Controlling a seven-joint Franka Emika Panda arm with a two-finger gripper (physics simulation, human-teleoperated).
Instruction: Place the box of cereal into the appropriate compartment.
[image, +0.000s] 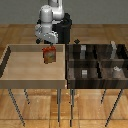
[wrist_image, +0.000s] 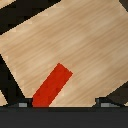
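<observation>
Jaws first: honestly can't tell if they're spread or clamped. In the wrist view only the two fingertips (wrist_image: 22, 104) peek over my own dark housing, with nothing between them, so I'm pretty sure I'm carrying nothing. My jaws (image: 46, 44) hang right above the box of cereal (image: 50, 55) in the exterior view, not touching as far as I can see.

That red-orange box stands upright on the light wooden tray (image: 10, 75), toward its back edge, near the corner closest to the dark compartment bin (image: 75, 75) sitting at 3 o'clock from it in the exterior view.

What matters for the grab: in the wrist view the box top (wrist_image: 52, 86) is a red strip with its long axis running roughly 1 to 7 o'clock, off toward one fingertip rather than centred. My guess is I'd need to shift over and twist to close across the narrow side.
</observation>
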